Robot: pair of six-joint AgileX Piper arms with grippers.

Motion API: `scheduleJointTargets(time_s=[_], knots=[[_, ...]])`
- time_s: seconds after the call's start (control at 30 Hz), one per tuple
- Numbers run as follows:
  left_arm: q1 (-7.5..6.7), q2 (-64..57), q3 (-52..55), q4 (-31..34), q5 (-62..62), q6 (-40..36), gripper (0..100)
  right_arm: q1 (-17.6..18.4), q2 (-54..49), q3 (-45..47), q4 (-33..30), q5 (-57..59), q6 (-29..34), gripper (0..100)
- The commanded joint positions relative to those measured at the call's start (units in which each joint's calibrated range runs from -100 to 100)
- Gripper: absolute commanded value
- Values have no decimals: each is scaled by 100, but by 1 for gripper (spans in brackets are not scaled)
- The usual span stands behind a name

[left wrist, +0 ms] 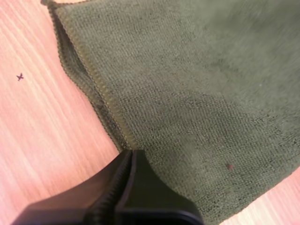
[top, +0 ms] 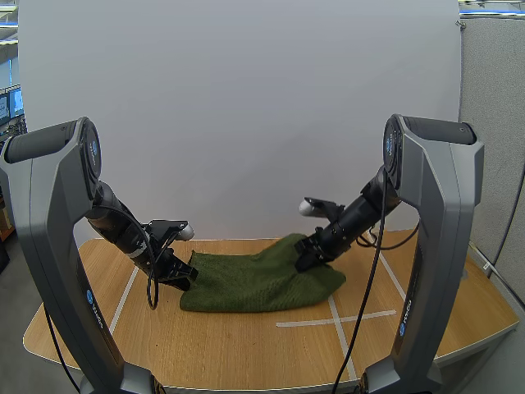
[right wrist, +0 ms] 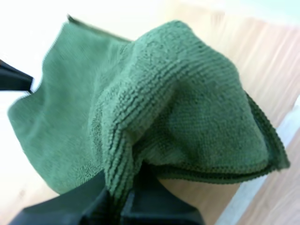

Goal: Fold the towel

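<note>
Now, a green towel [top: 254, 283] lies on the wooden desk [top: 246, 353], about mid-desk, between the two arms. Most of the cloth rests flat on the wood. Its right end is gathered and lifted into a low peak.

Left gripper [top: 182, 279]: down at the towel's left edge, low to the desk. In the left wrist view its fingers lie pressed together. Their tips meet right at the towel's stitched edge and pinch the thin cloth there. From that point the doubled edge runs away across the wood, and the rest of the towel spreads flat beside it. A small dark mark [left wrist: 19, 77] sits on the bare desk, apart from the cloth.

Right gripper [top: 305, 261]: at the towel's right end, where the cloth rises. In the right wrist view the fingers are clamped on a thick bunched fold, which bulges up and over the tips. Below the bulge two stitched edges lie stacked one on the other. The far part of the towel slopes down to the desk, and a dark tip of the other arm's gripper sits at its far edge.

White tape lines [top: 336, 320] cross on the desk near the towel's right front corner. Another line runs beside the left arm.
</note>
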Motion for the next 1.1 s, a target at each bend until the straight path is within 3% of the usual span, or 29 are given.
scheduleJointTargets(time_s=[0.0,0.43,0.67,1.07], knots=[[-12,-65,18,-176,15,14,0,78,-532,-66,198,246,-54,0],[-12,-204,36,-370,755,259,0,261,-634,-66,162,196,6,0],[-12,-52,371,-247,-87,315,0,261,-634,-66,219,193,16,0],[-12,1,374,-265,-68,348,0,309,-634,-66,414,193,16,0]])
